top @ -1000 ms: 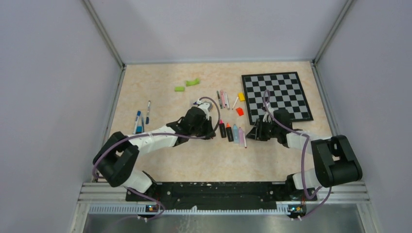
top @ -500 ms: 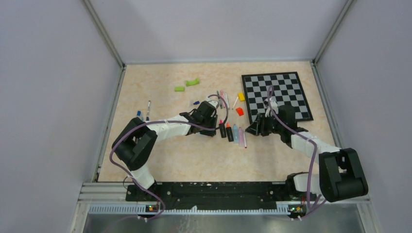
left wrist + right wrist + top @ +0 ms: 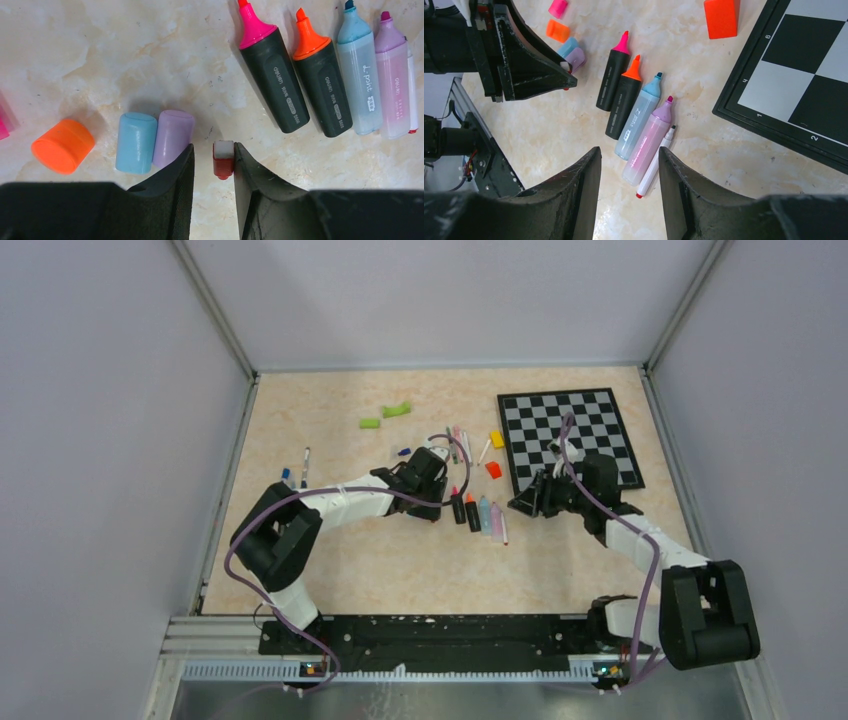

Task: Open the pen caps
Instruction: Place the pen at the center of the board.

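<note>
Left gripper: black fingers a narrow way apart, tips down at the marbled beige tabletop; the gripper body is cut off by the lower edge
Small red cap with a white end: lies on the tabletop between those fingers, against or just beside one of them, with a clear gap to the other; it seems unclamped
Loose caps: lilac plastic cap touching light blue plastic cap, orange plastic cap near them; pink plastic cap almost wholly cut off in the left wrist view
Uncapped row: pink-tipped black highlighter, orange-tipped black highlighter, pale blue highlighter, pale lilac highlighter, lying side by side
Thin white pen: just beside the pale lilac highlighter, red at its near end
Right gripper: fingers moderately apart, nothing between them, above the tabletop near the thin white pen
Top view: the left gripper hides the loose caps; thin pens by the left wall are too small to tell whether capped
</note>
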Robot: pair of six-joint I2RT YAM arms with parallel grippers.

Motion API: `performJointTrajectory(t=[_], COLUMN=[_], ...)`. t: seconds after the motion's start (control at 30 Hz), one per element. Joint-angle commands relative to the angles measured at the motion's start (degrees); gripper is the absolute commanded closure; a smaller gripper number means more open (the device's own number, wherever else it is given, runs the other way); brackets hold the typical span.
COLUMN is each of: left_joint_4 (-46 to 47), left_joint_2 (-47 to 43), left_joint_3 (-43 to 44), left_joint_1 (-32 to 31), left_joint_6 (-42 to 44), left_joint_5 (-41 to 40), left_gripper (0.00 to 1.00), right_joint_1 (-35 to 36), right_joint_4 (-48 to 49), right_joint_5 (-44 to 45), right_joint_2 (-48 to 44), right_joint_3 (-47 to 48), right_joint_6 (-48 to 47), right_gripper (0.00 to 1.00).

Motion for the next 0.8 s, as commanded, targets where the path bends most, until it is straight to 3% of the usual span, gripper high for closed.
performJointTrajectory(t=[0.0, 0.6, 0.77], left_joint_4=[-1.3, -1.2, -1.2], left_joint_2=[-2.3, -3.2, -7.3], left_joint_3=[2.0, 3.0, 2.2], left_joint_1=[-0.2, -0.2, -0.2], left_joint_6=[0.9, -1.7, 0.1], left_joint_5=[-2.3, -0.2, 0.0], left_gripper=[0.63, 0.65, 0.65], right_joint_1=[-0.7, -1.3, -1.4], right_joint_4=[1.3, 1.5, 0.1], right_joint_5=[-2.2, -4.2, -10.5], right_joint_2=[-1.9, -2.5, -3.0], right_joint_3=[1.4, 1.2, 1.7], right_joint_6=[-1.2, -2.1, -8.2], right_gripper=[0.55, 0.55, 0.52])
